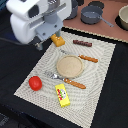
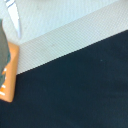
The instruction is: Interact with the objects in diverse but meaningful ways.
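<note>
Dark tabletop (image 1: 107, 90) runs under everything, with a pale woven placemat (image 1: 100, 65) laid slantwise across it. Nearest on the mat lies the flat yellow packet (image 1: 62, 95), and to its left in the exterior view sits the red round tomato (image 1: 34, 83), a little apart from it. Just beyond them the wooden-handled fork (image 1: 65, 80) rests along the near edge of a round tan plate (image 1: 68, 65) at the middle of the mat. On the plate's far side lies the wooden-handled knife (image 1: 82, 56), and farther still, near the mat's far edge, the thin dark-brown sausage (image 1: 83, 43).

At the far left corner of the mat the white gripper (image 1: 42, 27) hangs over the orange-yellow bread block (image 1: 57, 40), whose end pokes out beneath it. The fingers are parted. In the wrist view the bread block (image 2: 9, 75) shows as an orange slab lying on the mat (image 2: 65, 35), close to where the mat's edge meets the dark table (image 2: 75, 95).

Farthest off, a grey pot (image 1: 91, 15) stands on a brownish surface (image 1: 107, 31).
</note>
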